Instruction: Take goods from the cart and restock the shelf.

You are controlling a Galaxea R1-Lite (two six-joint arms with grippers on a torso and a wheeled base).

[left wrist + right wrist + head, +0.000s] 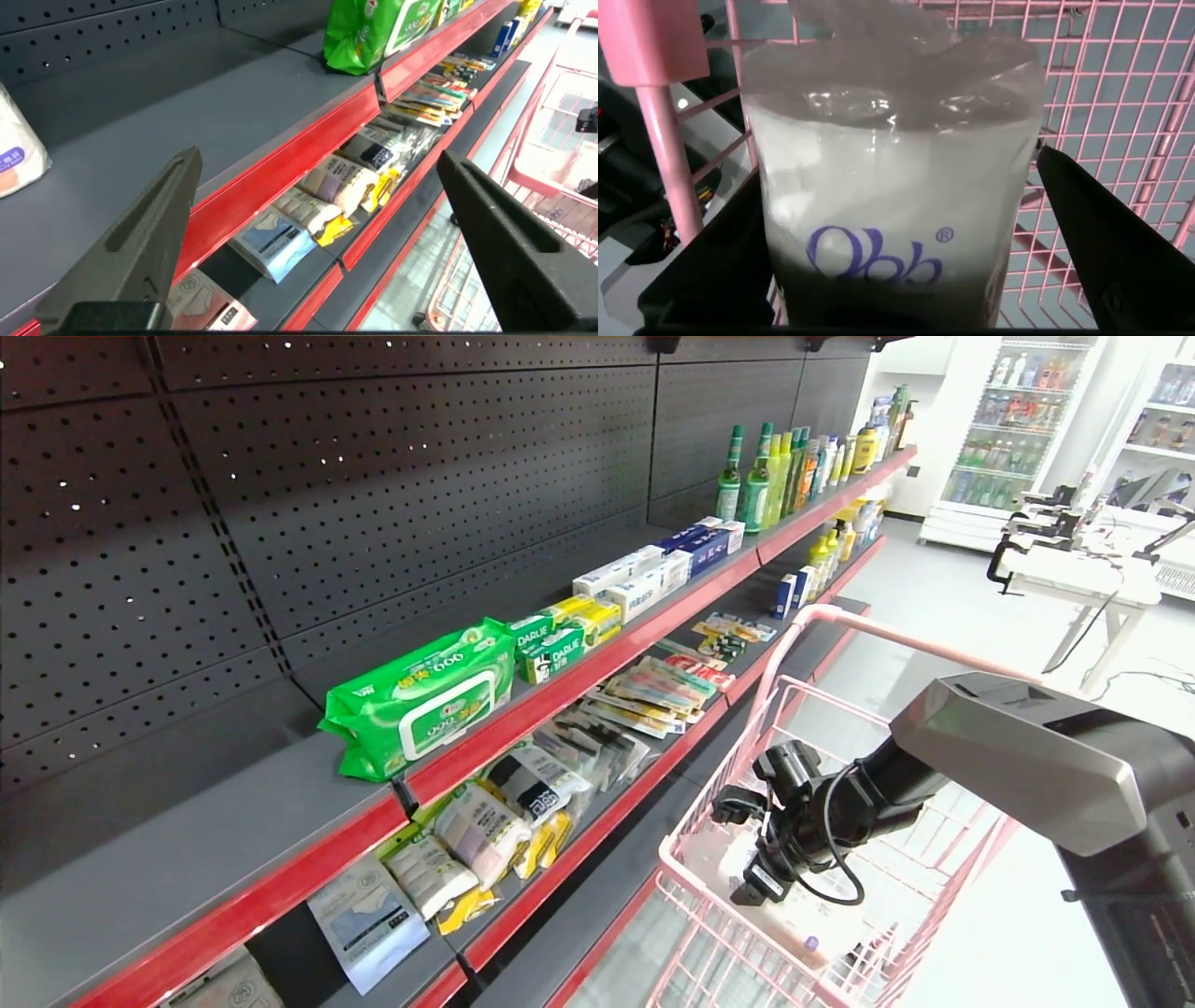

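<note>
Plainly the job is in its early stretch: the black pegboard shelf has a long bare run of grey top board on the near side of the green wet-wipes pack, with toothpaste boxes and bottles farther along, and the lower tiers hold sachets and toothbrush cards; the pink wire cart stands just beside the shelf's lower edge; inside it, low against the near wall, sits the clear-wrapped white pack with purple print, and it does not look lifted; the right gripper is down in the cart, and in its wrist view a finger lies on each side of the pack, so I judge it merely astride the pack rather than pinching it; the left gripper hangs by the top board's red front lip, spread wide with nothing between its fingers; near it a second white wrapped bundle rests on that board, possibly one item stocked; left to do: grip the pack, raise it over the cart rim, carry it across and set it on the bare board.
</note>
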